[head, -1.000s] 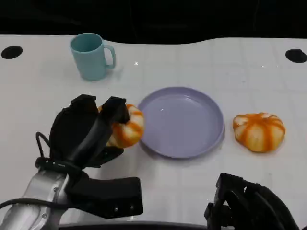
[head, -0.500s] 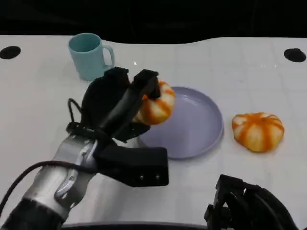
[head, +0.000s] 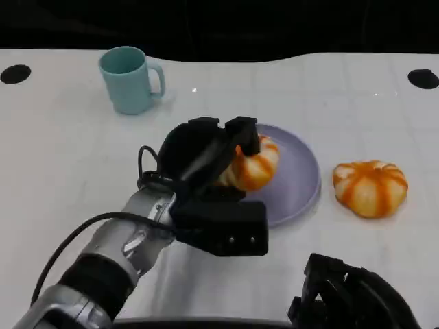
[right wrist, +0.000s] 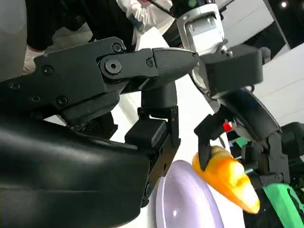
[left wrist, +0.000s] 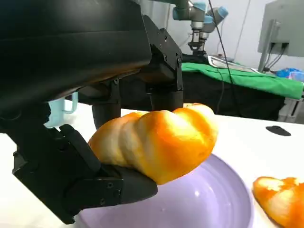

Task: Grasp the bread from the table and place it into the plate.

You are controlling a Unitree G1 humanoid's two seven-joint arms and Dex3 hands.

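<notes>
The left hand (head: 206,154) is holding the bread (head: 254,163) over the plate (head: 295,179).

The bread is sitting in the air just above the near-left part of the plate, not touching it yet as far as the left wrist view is showing; I judge the hand is keeping it there so that it can be lowered or let go inside the rim. The fingers are wrapping over the top of the bread and the thumb is pressing under it, and the silver forearm is reaching across the counter (head: 62,151) toward the plate. Right of the plate a second bread (head: 370,187) is lying on the counter, apart from the rim. The right hand (head: 353,295) is held above the counter, nearer than the plate; whether its fingers are apart or closed, I cannot tell.
</notes>
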